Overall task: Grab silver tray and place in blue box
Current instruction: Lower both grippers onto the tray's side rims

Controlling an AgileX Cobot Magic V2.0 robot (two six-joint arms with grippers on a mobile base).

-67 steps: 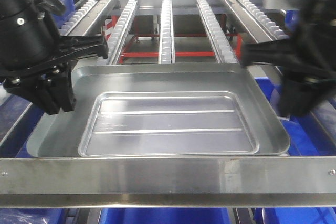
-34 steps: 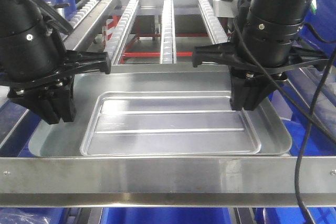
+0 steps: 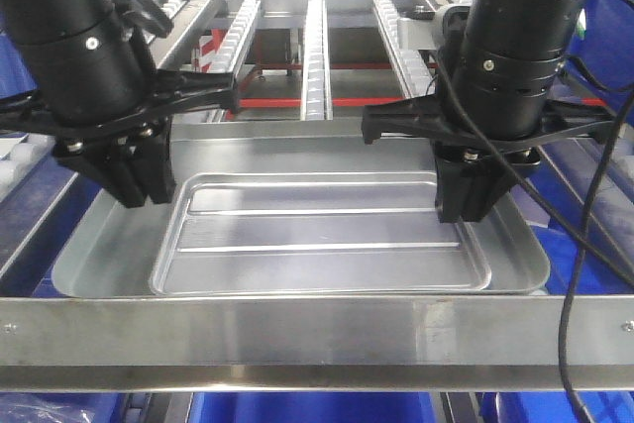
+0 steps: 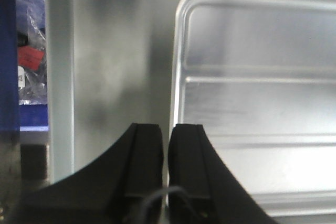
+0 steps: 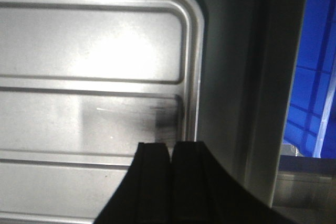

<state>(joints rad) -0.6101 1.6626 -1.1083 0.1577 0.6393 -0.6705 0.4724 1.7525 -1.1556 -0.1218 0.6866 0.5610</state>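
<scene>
Here the silver tray (image 3: pixel 327 274) lies flat just behind the steel frame bar (image 3: pixel 317 329), with the blue box (image 5: pixel 310 77) beyond its right rim. The left gripper (image 4: pixel 167 129) and right gripper (image 5: pixel 170 148) hang over the ends of the tray's recessed centre, jaws drawn almost together, gripping nothing.

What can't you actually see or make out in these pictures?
Blue box: right wrist view, only a strip past the silver tray; its inside is hidden.
Left claw, right claw: wrist views cannot show whether they touch the tray.
Tray's near rim: front view, behind the frame bar.
</scene>
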